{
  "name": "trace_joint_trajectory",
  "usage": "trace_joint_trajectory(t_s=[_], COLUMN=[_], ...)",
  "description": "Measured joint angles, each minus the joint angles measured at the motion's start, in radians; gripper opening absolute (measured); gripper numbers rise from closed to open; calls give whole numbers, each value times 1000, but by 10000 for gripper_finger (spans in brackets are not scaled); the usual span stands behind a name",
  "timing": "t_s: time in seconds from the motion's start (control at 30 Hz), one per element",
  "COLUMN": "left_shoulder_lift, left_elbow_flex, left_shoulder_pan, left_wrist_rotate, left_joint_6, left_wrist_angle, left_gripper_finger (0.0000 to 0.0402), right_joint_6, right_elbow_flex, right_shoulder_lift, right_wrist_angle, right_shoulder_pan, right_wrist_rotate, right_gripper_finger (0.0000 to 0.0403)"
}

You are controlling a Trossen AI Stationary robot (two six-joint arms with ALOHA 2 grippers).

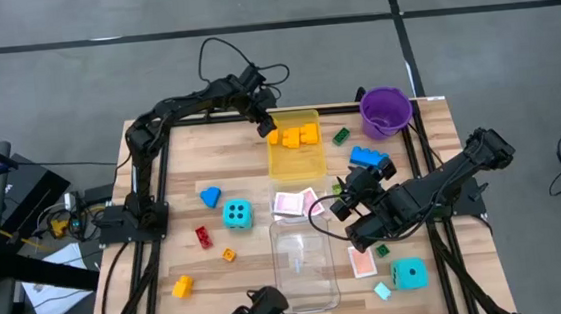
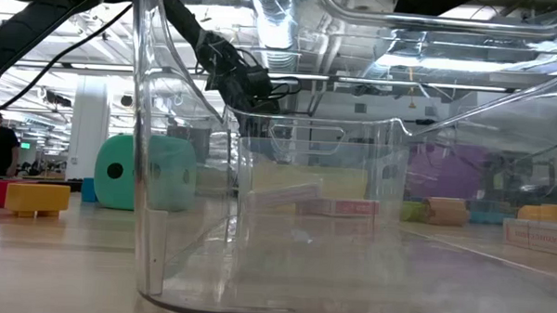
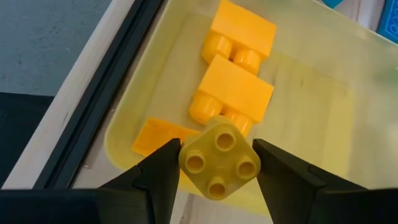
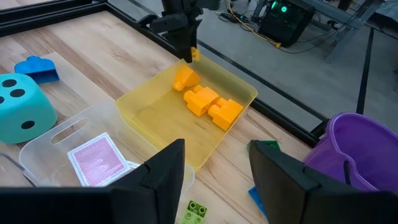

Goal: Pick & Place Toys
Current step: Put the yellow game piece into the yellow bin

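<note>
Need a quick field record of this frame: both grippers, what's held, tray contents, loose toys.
left gripper: above the yellow tray's far-left corner, jaws shut on a yellow brick
right gripper: mid-table right of the clear tray, jaws open, empty
yellow tray: holds orange bricks
clear tray: no toys visible inside
pink-backed card: in a second clear bin between the two trays
cyan dice: one left of the clear tray, one right
purple bucket: far right corner
</note>
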Motion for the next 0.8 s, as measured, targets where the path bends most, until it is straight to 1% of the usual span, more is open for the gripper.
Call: trace_joint_trajectory(t_s=[0.2, 0.53, 0.8], left_shoulder_lift=[0, 0, 0], left_elbow_flex=[0, 0, 0], left_shoulder_pan=[-6, -26, -33], left_wrist_rotate=[0, 0, 0], left_joint_6=[0, 22, 27], left_wrist_angle=[0, -1, -2], left_gripper_finger=[183, 208, 211], right_joint_6=[0, 0, 0], right_elbow_flex=[0, 0, 0], right_shoulder_lift=[0, 0, 0], right_wrist_angle=[0, 0, 0], right_shoulder_pan=[0, 0, 0], right_wrist_rotate=[0, 0, 0], right_gripper_finger=[173, 173, 173])
